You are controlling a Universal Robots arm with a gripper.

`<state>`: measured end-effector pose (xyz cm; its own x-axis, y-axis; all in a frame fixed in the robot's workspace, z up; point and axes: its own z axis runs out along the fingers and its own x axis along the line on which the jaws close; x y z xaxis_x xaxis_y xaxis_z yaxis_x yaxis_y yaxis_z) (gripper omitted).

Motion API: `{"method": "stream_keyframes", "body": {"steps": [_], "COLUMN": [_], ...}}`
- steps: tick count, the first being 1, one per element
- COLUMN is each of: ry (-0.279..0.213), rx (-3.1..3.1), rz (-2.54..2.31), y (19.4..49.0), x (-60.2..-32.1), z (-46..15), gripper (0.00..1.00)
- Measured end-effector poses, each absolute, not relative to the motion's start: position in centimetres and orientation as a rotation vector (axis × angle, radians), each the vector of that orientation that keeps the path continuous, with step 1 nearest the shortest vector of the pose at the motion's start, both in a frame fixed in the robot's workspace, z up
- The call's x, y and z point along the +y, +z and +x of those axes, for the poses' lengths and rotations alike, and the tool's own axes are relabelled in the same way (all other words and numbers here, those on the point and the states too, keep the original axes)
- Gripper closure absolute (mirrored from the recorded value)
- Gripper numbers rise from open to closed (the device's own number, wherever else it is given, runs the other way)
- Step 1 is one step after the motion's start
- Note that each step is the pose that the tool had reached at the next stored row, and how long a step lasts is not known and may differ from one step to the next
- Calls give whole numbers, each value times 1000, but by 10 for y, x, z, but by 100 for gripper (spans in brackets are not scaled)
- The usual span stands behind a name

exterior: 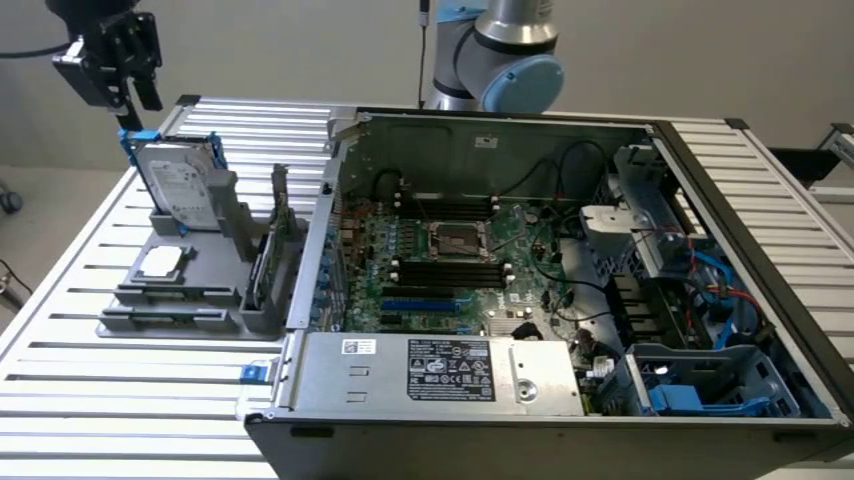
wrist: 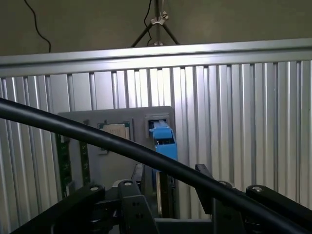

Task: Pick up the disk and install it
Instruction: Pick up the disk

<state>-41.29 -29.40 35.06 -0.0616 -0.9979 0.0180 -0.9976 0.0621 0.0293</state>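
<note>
**A:** How far along was the job at that moment?

**B:** Barely begun, I'd say. The flat silver-grey metal disk with its white label and bright blue plastic carrier (exterior: 180,185) stood on end in the grey plastic holder (exterior: 174,300) on the ribbed aluminium table (exterior: 80,400). That was at the exterior view's left, outside the open black computer case (exterior: 747,200). Nothing had been lifted, and the install was entirely undone.

**A:** And the hand?

**B:** The black two-fingered gripper (exterior: 127,100) hung just above the disk's upper end. From the wrist camera its jaws stood apart, with the carrier's blue top between them and lower down. They were not clamped on anything.

**A:** Were they touching the carrier?

**B:** I couldn't tell. In the exterior view one finger came very close to the blue corner, but whether there was contact or a gap was not clear.

**A:** What else was hard to read?

**B:** A thick black cable (wrist: 146,156) cut across the wrist view and hid much of the holder and part of the disk's edge. The small silver square chip (exterior: 160,262) lay flat nearer the holder's front, and the thin dark upright card (exterior: 280,210) stood beside the case wall. Inside the case, the blue-trimmed bay (exterior: 694,395) at the near corner was partly cut off, so I couldn't judge whether a slot there was free.
</note>
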Motion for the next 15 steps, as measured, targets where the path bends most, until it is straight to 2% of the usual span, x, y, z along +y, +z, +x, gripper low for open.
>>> {"method": "stream_keyframes", "body": {"steps": [15], "ry": [-12], "rx": [-2223], "rz": [2173], "y": [324], "x": [-298], "z": [-424], "gripper": [46]}}
